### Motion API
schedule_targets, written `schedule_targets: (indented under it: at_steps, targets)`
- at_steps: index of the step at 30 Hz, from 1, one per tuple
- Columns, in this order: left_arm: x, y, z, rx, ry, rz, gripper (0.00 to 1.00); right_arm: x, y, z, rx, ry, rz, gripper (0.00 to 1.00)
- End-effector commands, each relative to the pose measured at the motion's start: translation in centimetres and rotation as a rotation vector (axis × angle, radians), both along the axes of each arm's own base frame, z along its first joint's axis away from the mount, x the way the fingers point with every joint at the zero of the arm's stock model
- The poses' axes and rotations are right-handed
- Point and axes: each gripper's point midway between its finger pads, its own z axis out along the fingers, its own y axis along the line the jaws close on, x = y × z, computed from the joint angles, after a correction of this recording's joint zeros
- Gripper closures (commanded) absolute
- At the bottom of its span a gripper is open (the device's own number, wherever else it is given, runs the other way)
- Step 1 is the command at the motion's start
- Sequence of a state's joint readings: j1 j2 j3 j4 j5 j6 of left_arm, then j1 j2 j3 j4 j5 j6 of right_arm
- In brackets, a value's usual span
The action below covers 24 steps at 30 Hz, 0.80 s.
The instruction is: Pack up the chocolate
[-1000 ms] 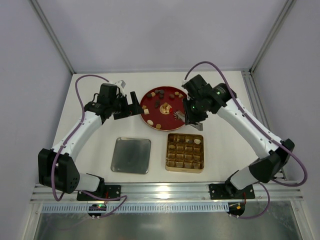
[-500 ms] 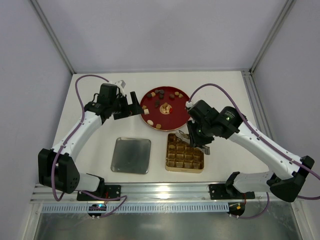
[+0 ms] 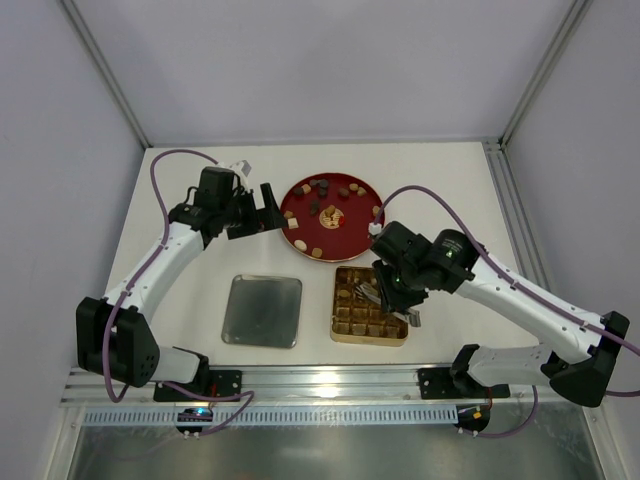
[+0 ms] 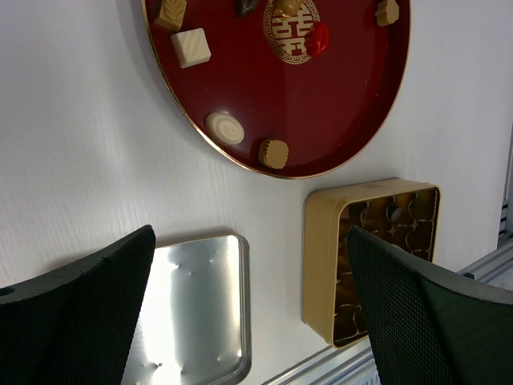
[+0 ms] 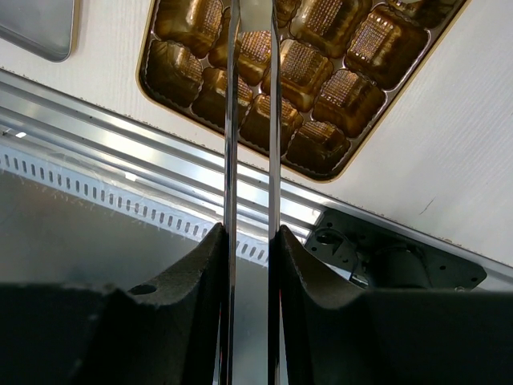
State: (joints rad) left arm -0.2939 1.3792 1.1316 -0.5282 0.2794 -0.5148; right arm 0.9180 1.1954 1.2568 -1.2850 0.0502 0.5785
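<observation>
red plate w/ gold emblem, tan/cream/dk-brown chocolate, brown-gold gridded tin.

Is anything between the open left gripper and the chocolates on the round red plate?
Nothing visible. The left gripper sits open just beside the rim of the round red plate, and the small chocolate pieces lie uncovered on it.
</observation>
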Motion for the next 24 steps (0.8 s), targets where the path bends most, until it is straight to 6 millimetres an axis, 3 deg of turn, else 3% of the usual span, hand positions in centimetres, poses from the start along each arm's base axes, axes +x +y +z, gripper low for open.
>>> schedule_targets:
  at_steps: [1, 24]
  targets:
    - [0.44, 0.22, 0.92, 0.001, -0.046, -0.001, 0.0, 0.53, 0.63, 0.47, 0.038, -0.04, -0.018, 0.73]
    - [0.41, 0.2, 0.79, 0.003, -0.044, -0.002, 0.0, 1.28, 0.82, -0.5, 0.007, -0.05, -0.021, 0.66]
